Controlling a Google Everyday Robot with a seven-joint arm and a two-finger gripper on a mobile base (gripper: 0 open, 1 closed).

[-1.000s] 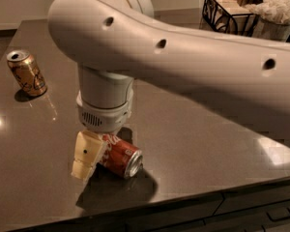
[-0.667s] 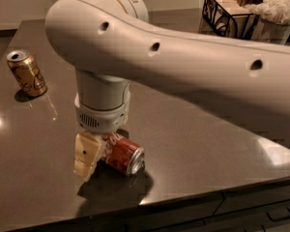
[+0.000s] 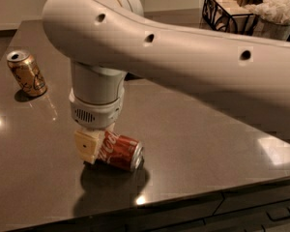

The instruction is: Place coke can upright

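The coke can (image 3: 122, 152) is red with white script and a silver end. It lies on its side near the front of the dark table (image 3: 198, 129), its silver end facing right and toward me. My gripper (image 3: 104, 151) hangs straight down from the big white arm and is closing on the can's left part. One cream finger (image 3: 89, 147) shows on the can's left side; the other is hidden behind the can. The can sits just above its shadow on the table.
A gold-brown can (image 3: 27, 73) stands tilted at the table's left. A black wire basket (image 3: 228, 10) and crumpled white paper (image 3: 278, 6) stand at the back right. The table's front edge (image 3: 183, 197) runs just below the can, with drawers beneath.
The gripper has begun to close on the coke can. The gold-brown can has not moved.
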